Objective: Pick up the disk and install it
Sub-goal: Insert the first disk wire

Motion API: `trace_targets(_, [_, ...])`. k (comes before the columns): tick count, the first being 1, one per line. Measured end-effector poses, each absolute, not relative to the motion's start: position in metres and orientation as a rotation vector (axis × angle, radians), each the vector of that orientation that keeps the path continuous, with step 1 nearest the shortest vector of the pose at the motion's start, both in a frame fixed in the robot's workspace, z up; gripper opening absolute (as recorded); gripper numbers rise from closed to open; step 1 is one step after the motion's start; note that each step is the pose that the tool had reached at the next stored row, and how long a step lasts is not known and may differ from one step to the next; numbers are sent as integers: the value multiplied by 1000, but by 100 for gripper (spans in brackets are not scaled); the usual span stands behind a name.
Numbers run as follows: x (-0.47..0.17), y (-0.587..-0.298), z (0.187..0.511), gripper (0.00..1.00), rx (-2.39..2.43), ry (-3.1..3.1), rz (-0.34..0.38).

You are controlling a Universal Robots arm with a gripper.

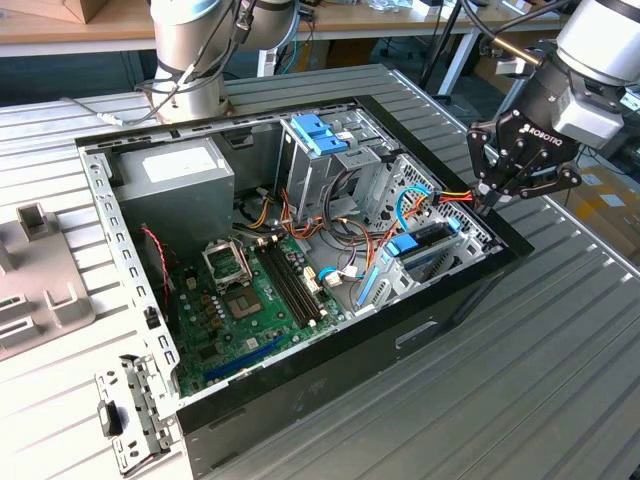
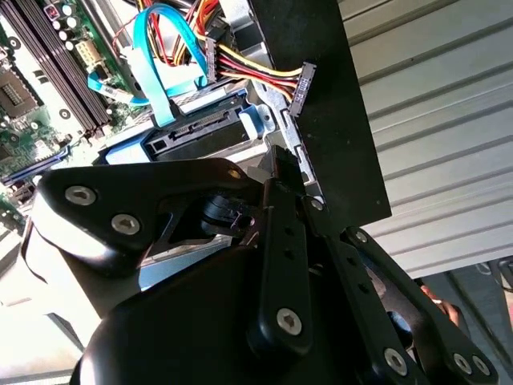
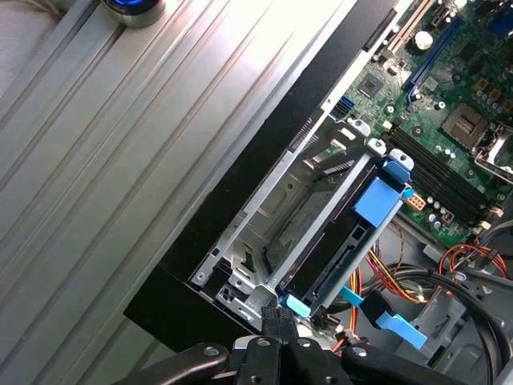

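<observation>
The tool (image 1: 492, 205) is hovering at the case (image 1: 400, 335) rim, just above the drive bay (image 3: 300, 208), its fingers pressed together and pinching nothing. The disk (image 1: 432, 243) is sitting edge-on in that bay, a dark slab with a blue latch (image 3: 377, 200), next to the motherboard (image 1: 250, 300). It is likely a stiff, fairly dense and shock-sensitive thing, best gripped across its flat sides. No writing on it is showing. Farther inside the case is the grey power supply (image 1: 175, 175).

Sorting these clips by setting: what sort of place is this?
Probably a robotics lab or workshop: an opened computer case lies on a ribbed metal table, with workbenches behind.
</observation>
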State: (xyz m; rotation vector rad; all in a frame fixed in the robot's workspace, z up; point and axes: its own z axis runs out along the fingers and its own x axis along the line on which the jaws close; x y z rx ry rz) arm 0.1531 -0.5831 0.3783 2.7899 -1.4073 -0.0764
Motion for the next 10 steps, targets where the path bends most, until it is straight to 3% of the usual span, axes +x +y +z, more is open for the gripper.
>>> trace_targets(10, [153,-583,378,11,2823,-1338,-76])
